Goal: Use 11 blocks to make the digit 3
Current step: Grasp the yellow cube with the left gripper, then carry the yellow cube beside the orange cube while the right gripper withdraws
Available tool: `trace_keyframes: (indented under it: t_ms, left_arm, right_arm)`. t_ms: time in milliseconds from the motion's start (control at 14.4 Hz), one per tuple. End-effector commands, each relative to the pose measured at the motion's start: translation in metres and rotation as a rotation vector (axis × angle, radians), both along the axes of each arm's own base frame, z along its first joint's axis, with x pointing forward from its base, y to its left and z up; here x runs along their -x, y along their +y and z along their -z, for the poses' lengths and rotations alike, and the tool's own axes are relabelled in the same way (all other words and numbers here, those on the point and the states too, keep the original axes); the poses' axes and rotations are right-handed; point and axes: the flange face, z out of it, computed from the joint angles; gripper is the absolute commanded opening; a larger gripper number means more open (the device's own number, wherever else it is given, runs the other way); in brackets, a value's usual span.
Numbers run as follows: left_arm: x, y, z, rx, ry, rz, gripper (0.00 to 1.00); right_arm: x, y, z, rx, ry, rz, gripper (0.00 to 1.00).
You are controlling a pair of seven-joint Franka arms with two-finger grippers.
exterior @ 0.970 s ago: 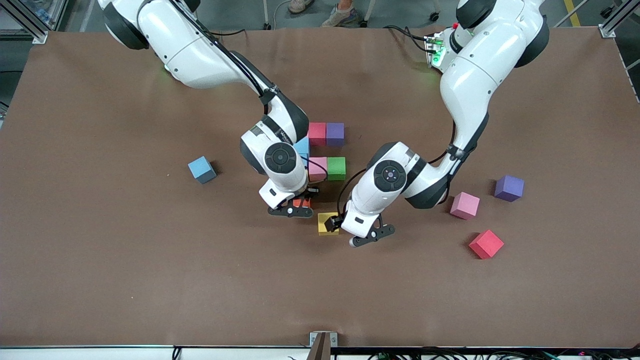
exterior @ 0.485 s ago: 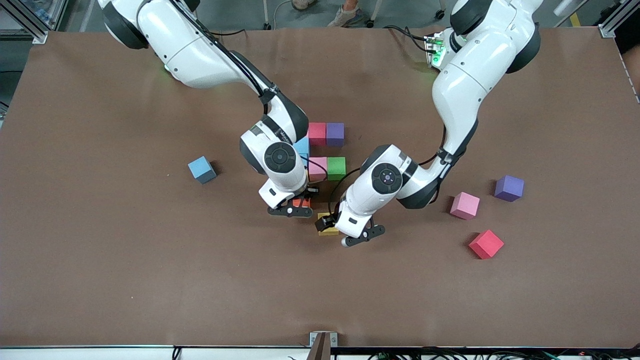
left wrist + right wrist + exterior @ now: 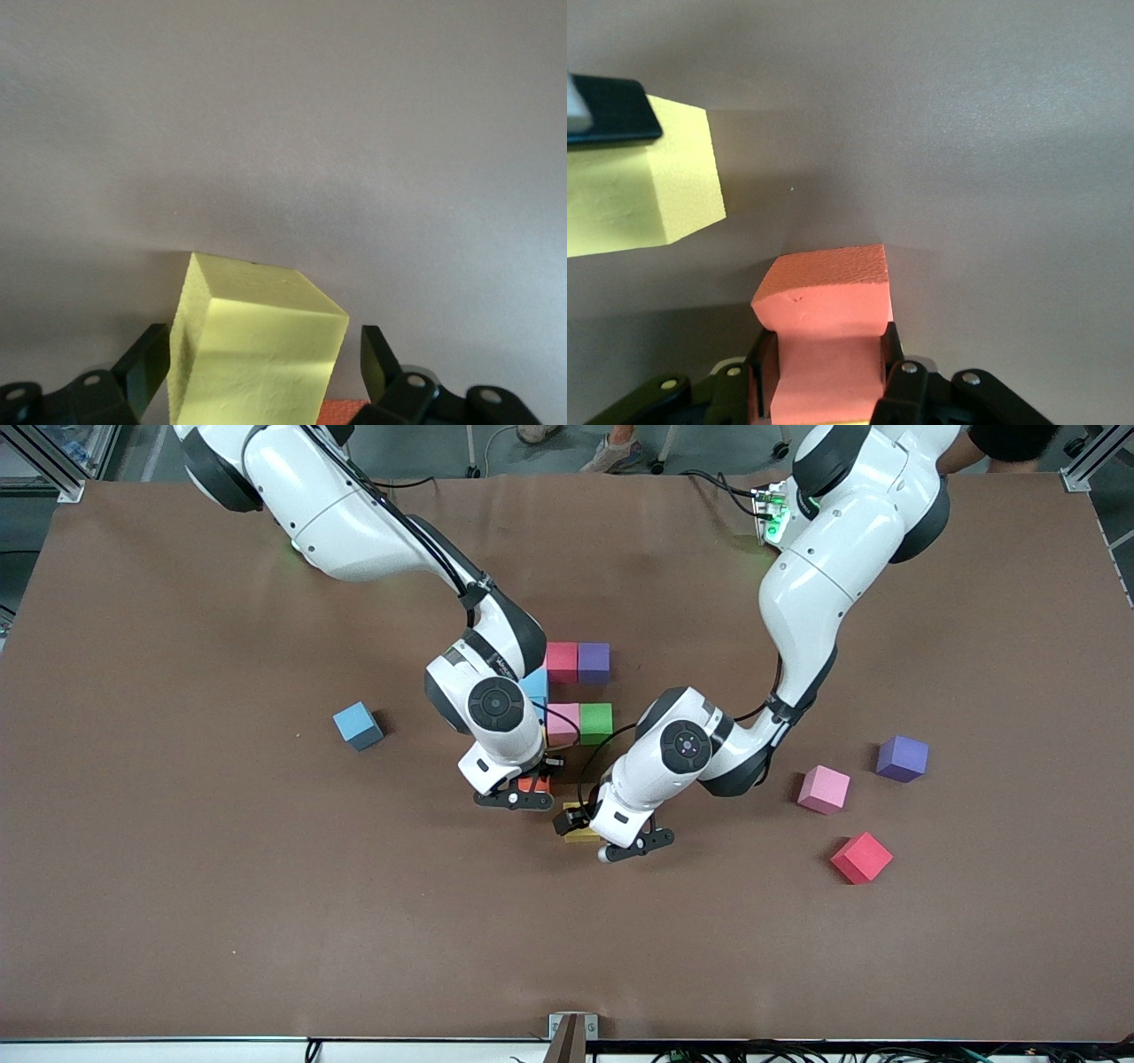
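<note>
Near frame centre, right end effector (image 3: 530,786) clenched on an orange block (image 3: 824,305), squeezed between its fingers; just lower right of it, left end effector (image 3: 592,828) straddling a yellow block (image 3: 255,350), fingers (image 3: 146,363) set wide beside its faces; pink (image 3: 562,662), purple (image 3: 594,662), pink (image 3: 563,724) and green (image 3: 596,723) blocks grouped above; stray blue block (image 3: 358,725) at centre-left of the brown surface (image 3: 177,886); pink (image 3: 823,789), purple (image 3: 902,758), red (image 3: 861,857) at right.

The left gripper (image 3: 592,825) covers most of the yellow block (image 3: 578,834). The right arm's wrist hides part of the orange block (image 3: 532,784) and light-blue block (image 3: 536,685).
</note>
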Motion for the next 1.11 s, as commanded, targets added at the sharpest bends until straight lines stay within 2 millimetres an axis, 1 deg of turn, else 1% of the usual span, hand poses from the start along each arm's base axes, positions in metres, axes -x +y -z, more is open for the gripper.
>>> trace_keyframes:
  t_ms: [0,208,346,416,485,554,623,693,762,831,900,1039]
  left_arm:
    - [0.002,-0.012,0.0,0.036,-0.003,0.025,0.93]
    - [0.004,-0.012,0.01,0.031,-0.008,0.055,0.88]
    - [0.004,-0.011,0.013,0.028,-0.011,0.071,0.84]
    - [0.004,-0.011,0.013,0.028,-0.012,0.072,0.81]
    - [0.004,-0.01,0.014,0.025,-0.012,0.073,0.78]
    - [0.004,-0.01,0.015,0.025,-0.014,0.072,0.73]
    - [0.003,-0.009,0.015,0.025,-0.017,0.07,0.7]
    - [0.002,-0.008,0.015,0.022,-0.02,0.07,0.63]
    - [0.002,-0.008,0.012,0.022,-0.023,0.069,0.52]
    - [-0.001,-0.007,0.005,0.025,-0.03,0.063,0.44]
    - [-0.004,-0.003,-0.003,0.026,-0.036,0.054,0.38]
    - [-0.013,0.003,-0.025,0.036,-0.055,0.032,0.38]
  right_arm:
    - [0.005,-0.011,0.004,0.022,0.013,0.016,0.11]
    - [0.005,-0.012,0.004,0.03,0.019,0.017,0.12]
    - [0.005,-0.012,0.004,0.03,0.021,0.018,0.2]
    - [0.005,-0.012,0.004,0.031,0.02,0.017,0.32]
    - [0.005,-0.012,0.003,0.029,0.018,0.017,0.58]
    - [0.005,-0.012,0.003,0.029,0.018,0.017,0.77]
    - [0.004,-0.011,0.002,0.027,0.015,0.017,0.91]
    - [0.004,-0.011,0.002,0.027,0.015,0.016,1.0]
    - [0.004,-0.011,0.002,0.027,0.013,0.015,1.0]
    - [0.004,-0.011,0.001,0.026,0.012,0.015,1.0]
    - [0.003,-0.011,0.001,0.025,0.011,0.015,1.0]
    - [0.004,-0.01,0.001,0.024,0.01,0.015,1.0]
